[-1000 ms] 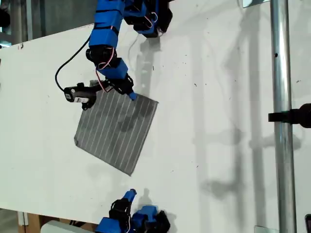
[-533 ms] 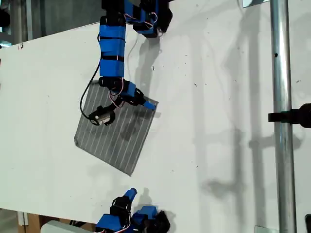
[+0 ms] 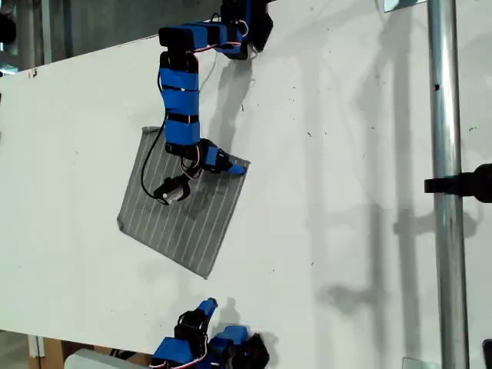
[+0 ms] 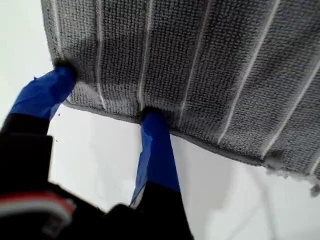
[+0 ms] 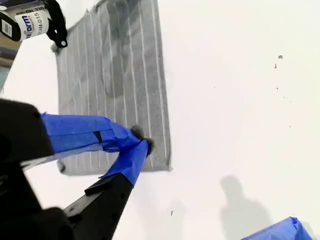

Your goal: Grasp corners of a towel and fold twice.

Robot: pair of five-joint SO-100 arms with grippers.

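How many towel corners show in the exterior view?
4, placed by the exterior view: upper corner, right corner beside an arm's tool, lower corner, left corner. None hidden.

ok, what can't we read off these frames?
- First wrist view: whether my first gripper actually pinches the towel; the hem hides the jaw tips.
- Exterior view: the same contact is too small to see.
- Second wrist view: a blue part is cut off at the edge, unidentifiable.
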